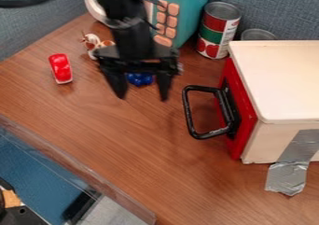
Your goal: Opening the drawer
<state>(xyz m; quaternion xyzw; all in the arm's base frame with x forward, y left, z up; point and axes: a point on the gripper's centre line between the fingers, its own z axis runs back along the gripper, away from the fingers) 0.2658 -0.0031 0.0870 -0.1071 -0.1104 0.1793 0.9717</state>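
Gripper (141,98) spread wide, apart from the drawer box (283,74)

Its 2 fingers hang well separated above the table (143,168), on the handle side of the box, holding nothing. The drawer (244,112) has its red front against the box, and its black handle (188,108) juts toward the gripper's side. Behind the box stand 2 cans (218,30). Well apart from its handle side lies 1 red toy car (61,68). Tape (291,168) (silver and wrinkled) runs from the box's side onto the table.
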